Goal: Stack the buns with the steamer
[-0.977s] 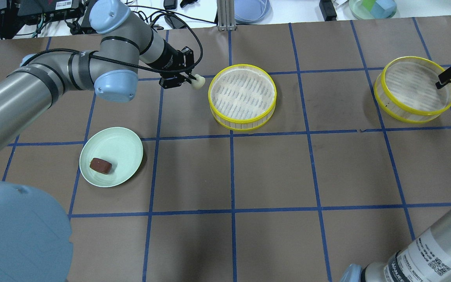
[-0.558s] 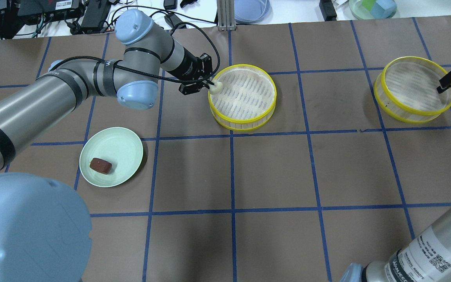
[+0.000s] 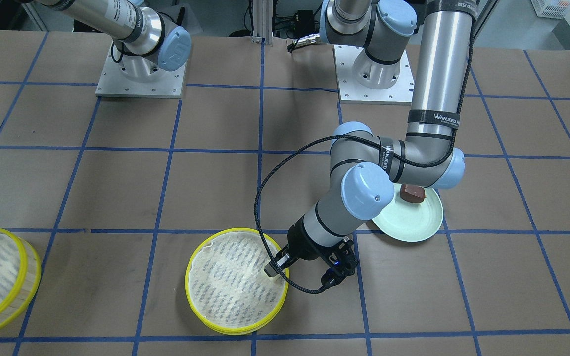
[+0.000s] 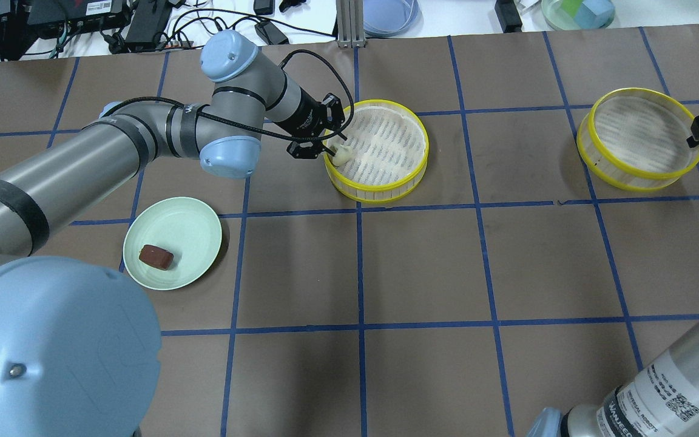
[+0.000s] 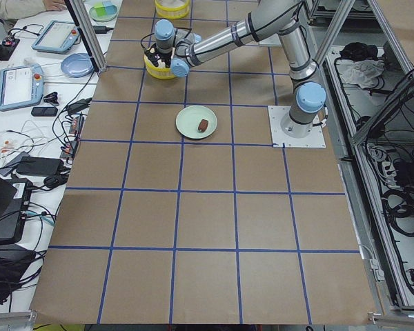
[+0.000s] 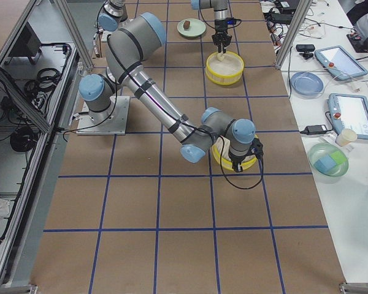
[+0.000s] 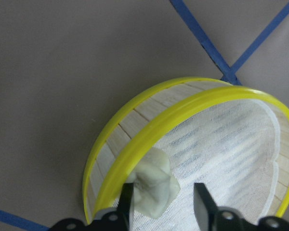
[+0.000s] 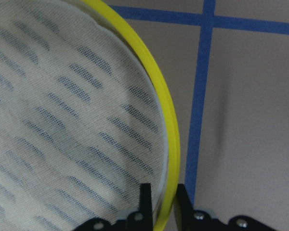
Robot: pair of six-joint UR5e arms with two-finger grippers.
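The cream-white bun [image 7: 153, 188] lies on the mesh just inside the near rim of the middle steamer tier [image 4: 380, 189]. My left gripper [image 4: 332, 149] is open around it, with a gap showing between the bun and one finger [image 7: 201, 202]. The reddish-brown bun [image 4: 156, 257] rests on the pale green plate [image 4: 189, 221]. At the far right, my right gripper [image 8: 163, 204] is closing on the yellow rim of the second steamer tier [image 4: 634, 176], one finger inside and one outside the wall.
Blue tape lines grid the brown table cover. Cables, tablets and bowls sit beyond the table's far edge [image 4: 386, 15]. The left arm's elbow [image 3: 364, 193] hangs over part of the plate in the front-facing view.
My left arm swung right and carried the cream bun over the rim down into the middle tier, where its fingers now stand apart. The right tier shifted slightly left.
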